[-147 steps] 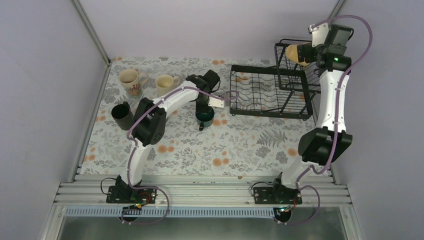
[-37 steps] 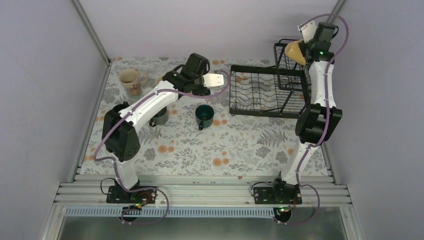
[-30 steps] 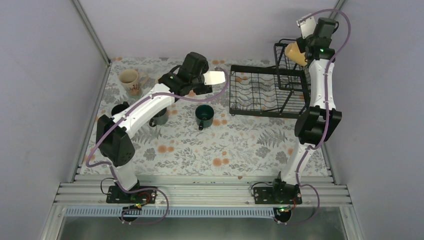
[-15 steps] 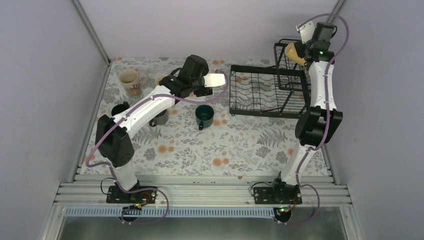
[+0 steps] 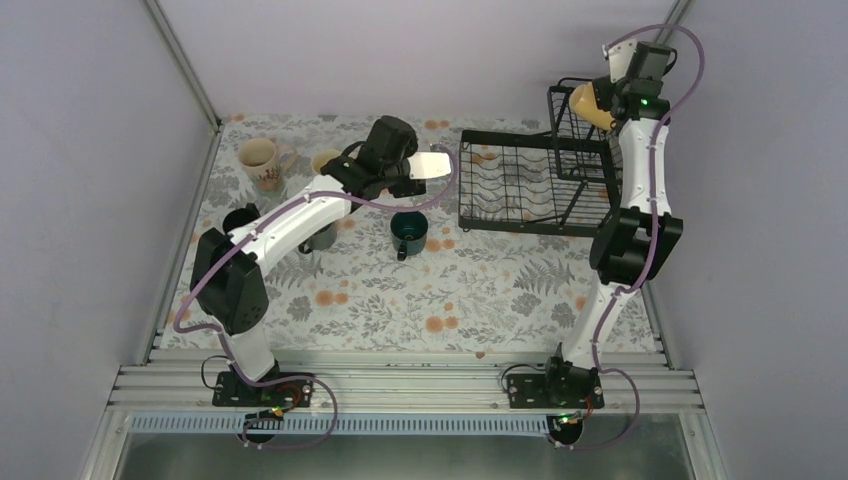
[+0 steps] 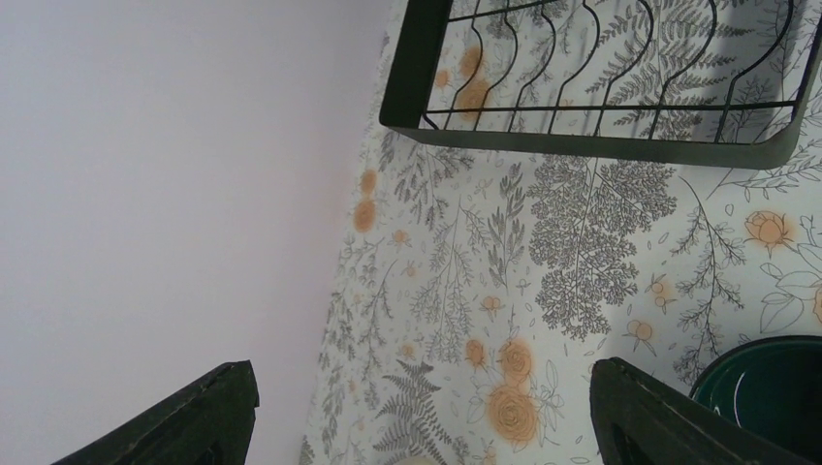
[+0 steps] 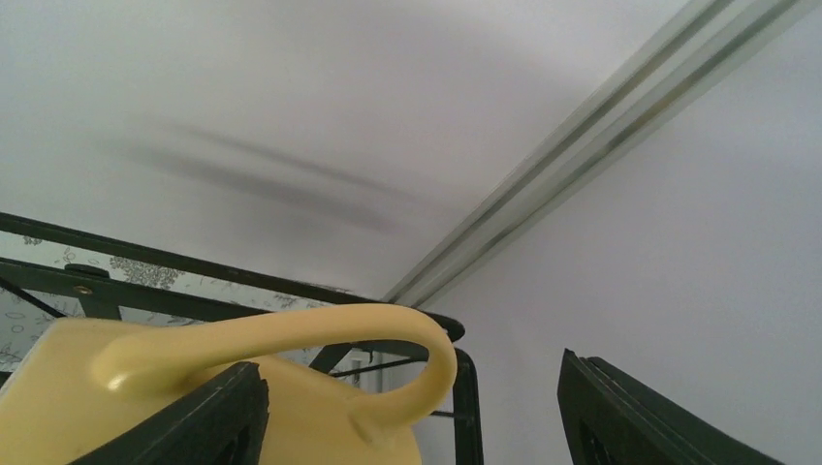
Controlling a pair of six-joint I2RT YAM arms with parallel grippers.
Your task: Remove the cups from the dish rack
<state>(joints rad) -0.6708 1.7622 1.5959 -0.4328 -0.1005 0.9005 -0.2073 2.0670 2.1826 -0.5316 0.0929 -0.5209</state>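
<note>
The right gripper (image 7: pixel 415 368) has its fingers spread wide, and the handle of the yellow mug (image 5: pixel 586 103) arcs between them, unpinched. That mug sits tilted against the raised basket of the dish rack (image 5: pixel 540 228), in the far right corner of the table (image 5: pixel 480 300). The left gripper (image 6: pixel 424 373) is spread as well and holds nothing. It hangs between the rack's left rim and the dark teal mug (image 5: pixel 409 230). A printed cream mug (image 5: pixel 259 160) and a black mug (image 5: pixel 238 220) stand near the left edge.

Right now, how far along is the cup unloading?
Five mugs stand on the table, including the dark teal mug. The yellow mug is left in the dish rack; the open right pincer is at its handle. The left pincer is open, empty.
</note>
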